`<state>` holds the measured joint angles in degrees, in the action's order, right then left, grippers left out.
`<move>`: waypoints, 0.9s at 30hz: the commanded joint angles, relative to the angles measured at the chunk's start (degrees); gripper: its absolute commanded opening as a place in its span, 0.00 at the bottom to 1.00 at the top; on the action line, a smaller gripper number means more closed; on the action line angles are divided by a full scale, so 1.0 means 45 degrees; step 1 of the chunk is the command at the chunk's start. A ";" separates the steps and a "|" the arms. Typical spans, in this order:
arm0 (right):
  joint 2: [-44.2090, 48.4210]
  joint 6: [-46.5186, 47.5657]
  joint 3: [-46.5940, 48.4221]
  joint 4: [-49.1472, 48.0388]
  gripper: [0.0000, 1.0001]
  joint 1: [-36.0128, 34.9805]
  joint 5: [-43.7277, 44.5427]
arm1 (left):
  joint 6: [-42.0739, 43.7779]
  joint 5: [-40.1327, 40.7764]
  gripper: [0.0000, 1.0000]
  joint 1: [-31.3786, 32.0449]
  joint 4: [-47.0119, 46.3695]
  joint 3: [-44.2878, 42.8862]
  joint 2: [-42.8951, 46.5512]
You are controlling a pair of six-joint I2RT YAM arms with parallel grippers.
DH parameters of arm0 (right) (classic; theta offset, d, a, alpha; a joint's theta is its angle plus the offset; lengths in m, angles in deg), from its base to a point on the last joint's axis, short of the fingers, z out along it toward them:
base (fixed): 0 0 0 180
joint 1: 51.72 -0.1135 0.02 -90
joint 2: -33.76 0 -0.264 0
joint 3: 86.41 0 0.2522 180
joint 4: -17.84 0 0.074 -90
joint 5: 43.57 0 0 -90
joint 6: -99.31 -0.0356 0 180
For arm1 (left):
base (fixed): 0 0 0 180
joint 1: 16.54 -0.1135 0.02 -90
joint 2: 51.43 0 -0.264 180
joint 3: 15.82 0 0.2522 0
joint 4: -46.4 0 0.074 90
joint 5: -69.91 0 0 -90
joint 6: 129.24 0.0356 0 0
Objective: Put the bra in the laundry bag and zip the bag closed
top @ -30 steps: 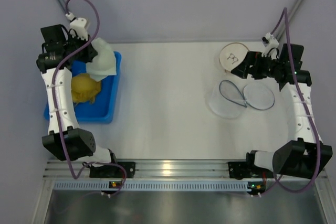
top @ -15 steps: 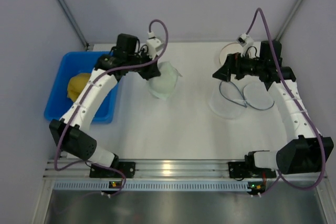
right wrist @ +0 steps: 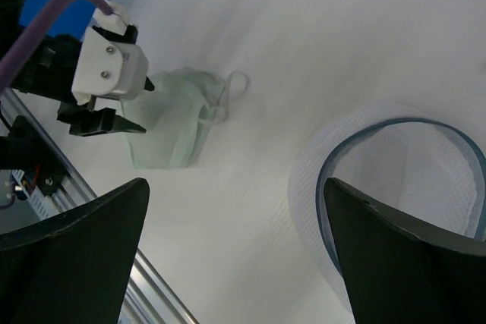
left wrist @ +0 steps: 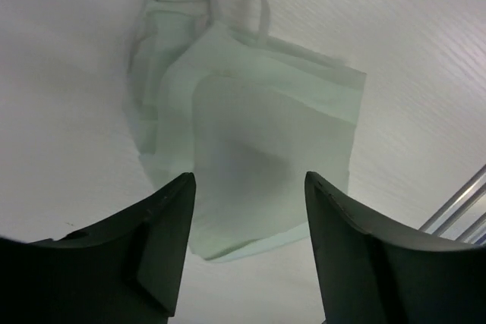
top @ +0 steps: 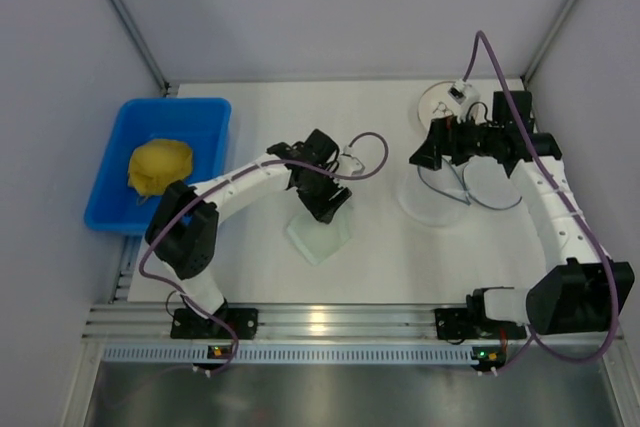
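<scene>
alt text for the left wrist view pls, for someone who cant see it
A pale mint-green bra lies folded flat on the white table, its thin straps looped at the far end. The left gripper frames it from the near side, its two dark fingers spread open and holding nothing.

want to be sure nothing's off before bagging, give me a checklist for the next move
1. bra lying on table, not gripped: ok
2. left fingers open over bra: ok
3. right fingers open, holding nothing: ok
4. bag mouth open: ok
5. bra inside bag: not ok
6. bag zipped shut: not ok
</scene>
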<state>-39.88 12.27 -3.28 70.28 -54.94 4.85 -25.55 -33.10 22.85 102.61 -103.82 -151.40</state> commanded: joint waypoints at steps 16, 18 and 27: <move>0.0936 0.0650 -0.0610 0.0213 0.99 0.0247 0.0491 | -0.1421 -0.4077 0.52 -0.3013 -0.1017 -0.1276 -0.0108; 0.0859 0.0670 -0.0531 0.0311 0.99 0.0267 0.0510 | -0.1461 -0.4820 0.52 -0.2993 -0.1036 -0.1335 -0.0539; 0.0683 0.0709 -0.0512 0.0331 0.99 0.0326 0.0510 | -0.1344 -0.5838 0.45 -0.2779 -0.1056 -0.1062 -0.1809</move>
<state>-36.87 14.30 -6.67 71.53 -54.15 7.38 -31.91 -55.35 9.67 98.90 -107.97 -158.85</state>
